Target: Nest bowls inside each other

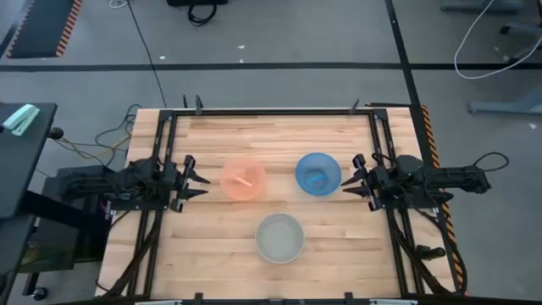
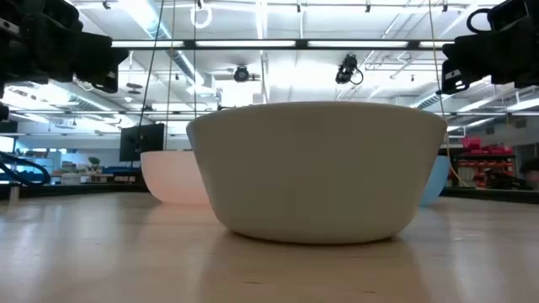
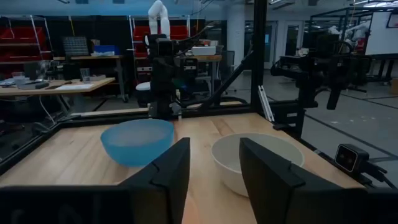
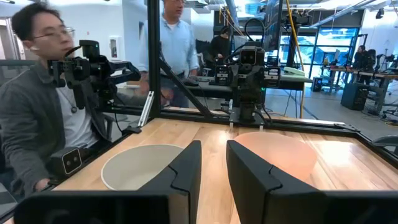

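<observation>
Three bowls stand upright on their bases on the wooden table (image 1: pixel 279 135). The salmon-pink bowl (image 1: pixel 244 179) is left of centre and the blue bowl (image 1: pixel 318 174) right of centre. The grey-white bowl (image 1: pixel 280 238) stands nearer the front edge and fills the low view (image 2: pixel 316 168). My left gripper (image 1: pixel 199 180) is open and empty, just left of the pink bowl. Its wrist view shows the blue bowl (image 3: pixel 137 140) and the grey-white bowl (image 3: pixel 256 160). My right gripper (image 1: pixel 349 182) is open and empty, just right of the blue bowl. Its wrist view shows the pink bowl (image 4: pixel 278 154) and the grey-white bowl (image 4: pixel 142 165).
A black frame rail (image 1: pixel 271 112) runs around the table. A small camera block (image 3: pixel 350 157) sits at the table's near edge. A seated person (image 4: pixel 37 93) and a standing person (image 4: pixel 177 53) are in the room beyond the table. Bare wood lies between the bowls.
</observation>
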### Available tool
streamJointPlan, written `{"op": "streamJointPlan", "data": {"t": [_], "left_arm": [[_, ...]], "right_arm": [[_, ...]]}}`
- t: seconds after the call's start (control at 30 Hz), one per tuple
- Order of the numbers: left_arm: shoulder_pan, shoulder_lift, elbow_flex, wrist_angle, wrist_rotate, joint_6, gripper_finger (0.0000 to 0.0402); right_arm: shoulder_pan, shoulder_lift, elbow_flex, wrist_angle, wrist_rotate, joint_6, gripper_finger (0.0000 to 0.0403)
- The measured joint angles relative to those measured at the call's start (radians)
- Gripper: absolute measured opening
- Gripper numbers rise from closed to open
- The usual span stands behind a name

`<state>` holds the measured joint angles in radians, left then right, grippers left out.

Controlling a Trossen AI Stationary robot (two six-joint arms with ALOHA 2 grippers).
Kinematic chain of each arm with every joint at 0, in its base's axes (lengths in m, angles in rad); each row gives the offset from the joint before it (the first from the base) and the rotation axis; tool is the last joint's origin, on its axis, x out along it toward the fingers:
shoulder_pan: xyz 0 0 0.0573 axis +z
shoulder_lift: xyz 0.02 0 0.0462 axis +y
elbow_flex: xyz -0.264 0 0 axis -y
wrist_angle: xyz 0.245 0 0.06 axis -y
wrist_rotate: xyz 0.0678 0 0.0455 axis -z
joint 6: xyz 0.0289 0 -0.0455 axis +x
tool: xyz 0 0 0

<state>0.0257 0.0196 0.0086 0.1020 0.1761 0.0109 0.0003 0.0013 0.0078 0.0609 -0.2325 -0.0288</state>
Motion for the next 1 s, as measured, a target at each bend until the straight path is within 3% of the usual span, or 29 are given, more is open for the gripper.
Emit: {"op": "streamJointPlan", "data": {"t": [1.0], "left_arm": [[0.0, 0.0, 0.0, 0.0, 0.0, 0.0, 0.0144]], "right_arm": [[0.0, 0.0, 0.0, 0.0, 0.0, 0.0, 0.0083]]}}
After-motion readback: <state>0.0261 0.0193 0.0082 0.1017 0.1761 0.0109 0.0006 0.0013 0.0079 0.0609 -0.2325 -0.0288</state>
